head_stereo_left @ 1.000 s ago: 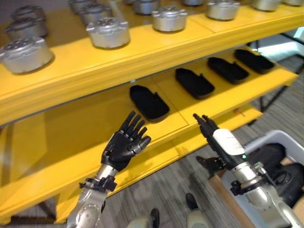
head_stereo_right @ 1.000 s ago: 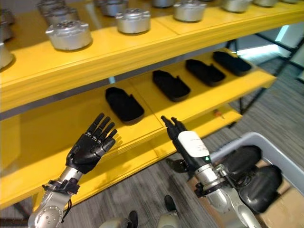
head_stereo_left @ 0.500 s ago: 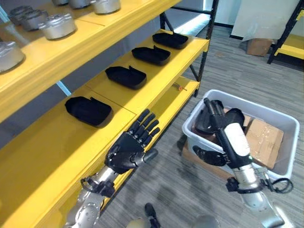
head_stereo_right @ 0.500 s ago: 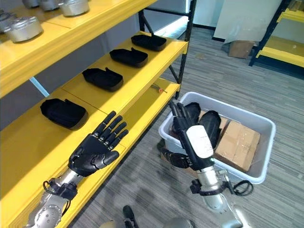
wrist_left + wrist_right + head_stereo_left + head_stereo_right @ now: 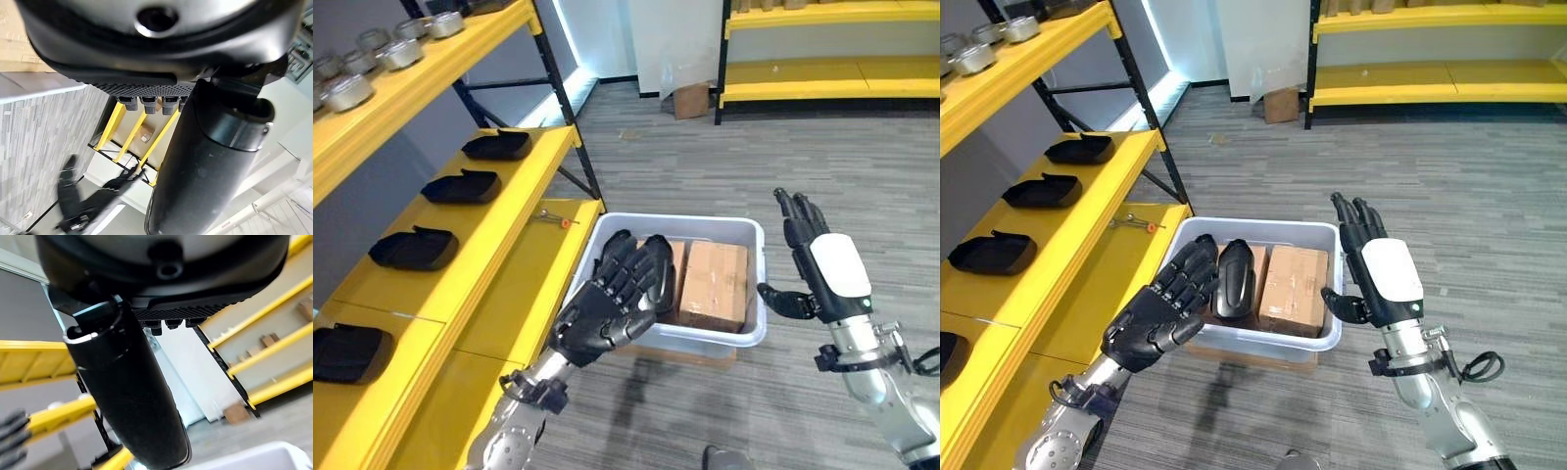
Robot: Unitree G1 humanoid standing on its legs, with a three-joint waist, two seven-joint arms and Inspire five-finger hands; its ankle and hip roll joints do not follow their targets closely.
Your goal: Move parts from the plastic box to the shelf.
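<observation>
My left hand [image 5: 1160, 313] and right hand [image 5: 1376, 274] hang raised, fingers straight and spread, either side of the pale plastic box [image 5: 1324, 338] on the carpeted floor. Inside lie two glossy black moulded parts [image 5: 1234, 279] and cardboard cartons [image 5: 1295, 289]; matching parts [image 5: 1043, 189] line the yellow shelf [image 5: 1087, 284].

Parts box on the floor, shelf off to the left

The white plastic box [image 5: 1327, 338] is sitting on the grey floor just beside the yellow shelf [image 5: 1126, 255], holding two black oblong parts [image 5: 1234, 279] lying lengthwise next to a brown cardboard carton [image 5: 1291, 289]. Three more black parts [image 5: 1043, 189] are lying in a row on the shelf's middle level, spaced apart, with a fourth showing at the edge.
</observation>
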